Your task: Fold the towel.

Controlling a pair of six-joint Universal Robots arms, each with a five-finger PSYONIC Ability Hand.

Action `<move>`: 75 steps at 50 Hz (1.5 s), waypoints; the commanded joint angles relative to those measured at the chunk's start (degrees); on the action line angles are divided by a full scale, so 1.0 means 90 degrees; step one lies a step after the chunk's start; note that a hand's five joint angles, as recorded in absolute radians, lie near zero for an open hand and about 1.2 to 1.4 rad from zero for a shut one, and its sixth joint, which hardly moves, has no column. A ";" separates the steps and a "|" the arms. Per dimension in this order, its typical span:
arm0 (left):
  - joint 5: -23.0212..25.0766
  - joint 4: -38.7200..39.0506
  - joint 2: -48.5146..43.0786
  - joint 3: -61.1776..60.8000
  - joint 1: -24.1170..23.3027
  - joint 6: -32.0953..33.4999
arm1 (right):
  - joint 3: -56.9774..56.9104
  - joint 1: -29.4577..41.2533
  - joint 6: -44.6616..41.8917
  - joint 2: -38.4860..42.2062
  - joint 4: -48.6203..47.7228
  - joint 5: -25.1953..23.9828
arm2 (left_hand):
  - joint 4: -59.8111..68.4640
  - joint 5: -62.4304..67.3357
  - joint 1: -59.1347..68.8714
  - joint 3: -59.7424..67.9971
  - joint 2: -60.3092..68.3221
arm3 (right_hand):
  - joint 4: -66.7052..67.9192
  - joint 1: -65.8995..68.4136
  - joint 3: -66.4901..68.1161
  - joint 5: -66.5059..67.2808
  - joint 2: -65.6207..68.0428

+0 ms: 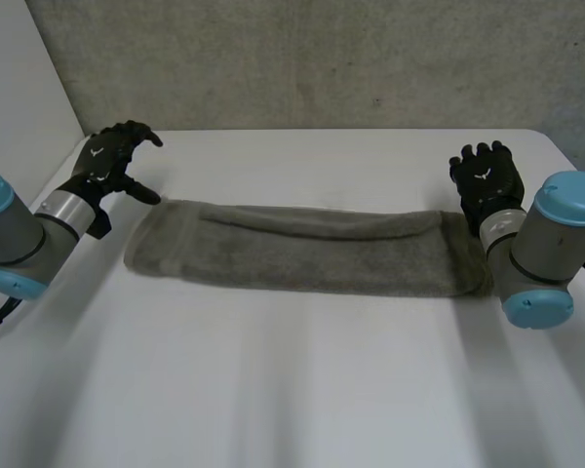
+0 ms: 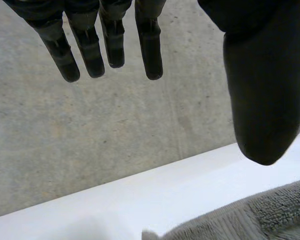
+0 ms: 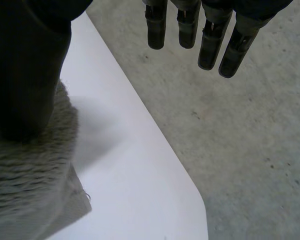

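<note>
We see the towel [image 1: 302,249] lying as a long strip, apparently doubled lengthwise, across the table [image 1: 292,400] from nine to three o'clock. Our left hand [image 1: 107,161] hovers at its nine o'clock end and our right hand [image 1: 487,177] at three. Both are released, fingers straight, holding nothing: posted, we judge, to grasp the ends for a crosswise fold.

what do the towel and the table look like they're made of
Towel: grey terry cloth, probably cotton. The right wrist view shows a fuzzy looped pile, and it lies limp in soft folds. Table: smooth white top with a dull finish, likely laminate or painted board; no grain or seams show to tell which.
</note>
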 commanded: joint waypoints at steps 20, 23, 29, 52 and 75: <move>-0.0372 -0.1423 0.2549 -0.2302 -0.0019 0.1052 | 0.1973 -0.0082 0.0441 -0.2486 0.2258 -0.0035 | 0.0314 0.0620 0.0411 0.0302 0.0361 | -0.0555 -0.0401 -0.0477 -0.0385 -0.0466; -0.0381 -0.1462 0.2588 -0.2693 -0.0029 0.1901 | 0.2276 -0.0101 0.0558 -0.2535 0.2160 -0.0239 | 0.0501 0.0807 0.0598 0.0489 0.0548 | -0.0158 -0.0004 -0.0080 0.0012 -0.0069; -0.0663 -0.1472 0.2471 -0.3044 -0.0116 0.2965 | 0.2580 -0.0336 0.0774 -0.2486 0.1964 -0.0523 | 0.0557 0.0863 0.0654 0.0545 0.0604 | 0.0538 0.0692 0.0616 0.0708 0.0627; -0.1358 -0.0680 0.1446 -0.2771 -0.0380 0.3093 | 0.2971 -0.0756 0.1584 -0.1647 0.0509 -0.0523 | 0.0800 0.1106 0.0897 0.0788 0.0847 | 0.1566 0.1720 0.1644 0.1736 0.1655; -0.1377 -0.0719 0.1309 -0.2683 -0.0380 0.3083 | 0.2755 -0.1177 0.0930 -0.1509 0.0577 -0.0475 | 0.1585 0.1891 0.1682 0.1573 0.1632 | 0.1815 0.1970 0.1893 0.1986 0.1904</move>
